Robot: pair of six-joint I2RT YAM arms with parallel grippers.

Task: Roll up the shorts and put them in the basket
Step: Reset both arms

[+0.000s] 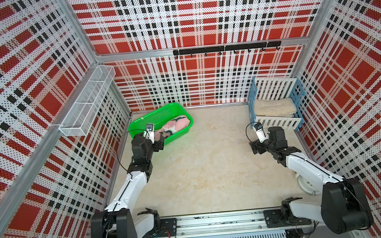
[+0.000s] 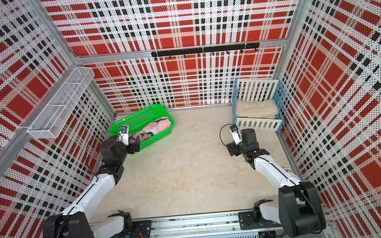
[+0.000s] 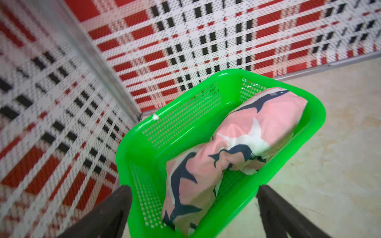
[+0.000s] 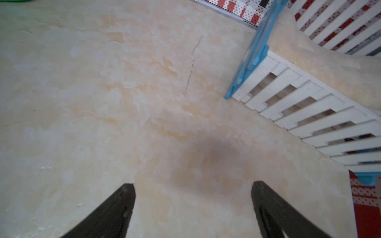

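The shorts (image 3: 237,148) are seen rolled into a bundle inside the green basket (image 3: 179,123) at the table's (image 1: 212,169) far left corner, the left gripper (image 3: 193,187) spread wide and empty at the basket's near end, and the right gripper (image 4: 192,183) is likewise spread wide over bare table, nothing gripped.

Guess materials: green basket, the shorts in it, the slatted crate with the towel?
The green basket: moulded plastic, glossy rim, perforated walls.
The shorts: thin printed fabric, smooth, with soft creases; fibre unclear.
The crate: white slats and blue ends, matte; painted wood or plastic, can't tell.
The towel: fuzzy beige pile, likely terry.
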